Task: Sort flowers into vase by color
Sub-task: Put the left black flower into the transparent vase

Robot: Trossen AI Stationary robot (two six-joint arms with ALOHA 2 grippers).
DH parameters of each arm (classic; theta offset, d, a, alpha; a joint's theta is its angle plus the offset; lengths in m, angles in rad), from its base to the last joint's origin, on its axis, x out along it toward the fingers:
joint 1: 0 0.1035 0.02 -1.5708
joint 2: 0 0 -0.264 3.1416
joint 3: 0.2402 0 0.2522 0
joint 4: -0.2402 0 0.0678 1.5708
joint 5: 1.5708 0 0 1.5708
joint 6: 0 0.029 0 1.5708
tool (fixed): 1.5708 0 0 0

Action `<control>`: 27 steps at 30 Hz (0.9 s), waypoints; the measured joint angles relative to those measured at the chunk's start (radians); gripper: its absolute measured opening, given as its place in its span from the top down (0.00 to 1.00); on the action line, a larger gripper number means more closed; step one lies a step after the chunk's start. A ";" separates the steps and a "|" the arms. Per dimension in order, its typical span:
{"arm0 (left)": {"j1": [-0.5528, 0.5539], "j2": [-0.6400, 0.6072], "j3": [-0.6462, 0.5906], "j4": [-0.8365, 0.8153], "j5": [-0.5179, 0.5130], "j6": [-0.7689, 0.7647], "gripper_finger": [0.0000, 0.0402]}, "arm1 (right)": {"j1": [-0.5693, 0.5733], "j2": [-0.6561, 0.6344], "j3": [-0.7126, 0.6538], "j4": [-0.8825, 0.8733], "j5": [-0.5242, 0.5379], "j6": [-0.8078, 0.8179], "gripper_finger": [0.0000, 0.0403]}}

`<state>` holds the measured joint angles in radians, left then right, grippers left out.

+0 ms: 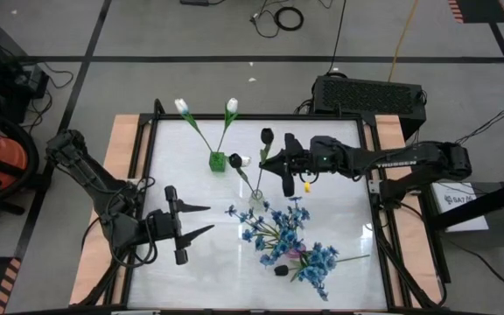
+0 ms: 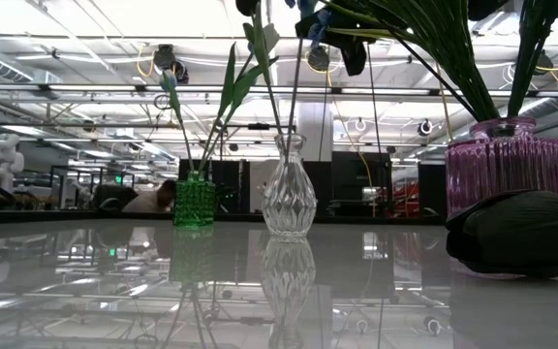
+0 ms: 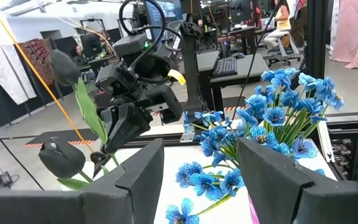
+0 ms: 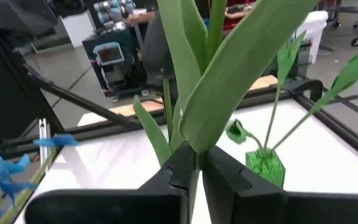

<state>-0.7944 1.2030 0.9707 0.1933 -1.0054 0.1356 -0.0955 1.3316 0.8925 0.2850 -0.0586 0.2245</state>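
My right gripper (image 1: 269, 166) is over the table's middle, shut on a black tulip whose bud (image 1: 267, 136) stands above it. Just below stands the clear vase (image 1: 257, 199); in the low view two stems (image 2: 289, 107) reach into the clear vase's neck (image 2: 288, 145). A second black bud (image 1: 234, 160) leans out of that vase. The green vase (image 1: 218, 161) holds three white tulips (image 1: 232, 105). The blue flowers (image 1: 287, 232) fill the purple vase (image 2: 507, 170). A loose black tulip (image 1: 281, 271) lies on the table. My left gripper (image 1: 206, 220) hangs open at the left, fingers level. My right gripper pinches the black tulip's stem together with the bases of its long green leaves (image 4: 191, 146) between its two fingers. The fingers come level from the table's right and lie across the stem. The tulip stands nearly upright, bud above the fingers, stem running down toward the clear vase.
The blue sprays spread wide over the near right part of the table, close to the clear vase. The loose black bud (image 2: 526, 233) lies beside the purple vase's foot. Bare white tabletop (image 1: 182, 271) lies at the near left. A black frame (image 1: 147, 175) edges the table.
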 joint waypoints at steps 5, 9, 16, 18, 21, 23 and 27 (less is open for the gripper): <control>0.000 0.000 0.000 -0.002 0.000 0.000 0.48 | 0.000 0.011 0.000 -0.006 0.000 0.018 0.94; 0.000 0.000 0.000 -0.004 0.000 0.000 0.48 | 0.000 0.011 0.000 -0.007 0.000 0.026 0.87; 0.000 0.000 0.000 -0.012 0.000 -0.005 0.48 | 0.000 0.011 0.000 -0.026 0.000 0.045 0.66; 0.000 0.000 0.000 -0.020 0.000 -0.023 0.48 | 0.000 -0.003 0.000 -0.044 0.000 0.045 0.60; 0.000 0.001 0.000 -0.026 0.000 -0.026 0.48 | 0.000 -0.054 0.000 -0.056 0.001 0.043 0.53; 0.000 0.001 0.000 -0.027 0.000 -0.026 0.48 | 0.000 -0.103 0.000 -0.073 0.006 0.031 0.49; 0.000 0.001 0.000 -0.028 0.000 -0.026 0.48 | 0.000 -0.213 0.000 -0.131 0.007 0.029 0.45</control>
<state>-0.7944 1.2037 0.9707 0.1658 -1.0050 0.1093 -0.0952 1.1183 0.8928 0.1536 -0.0516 0.2531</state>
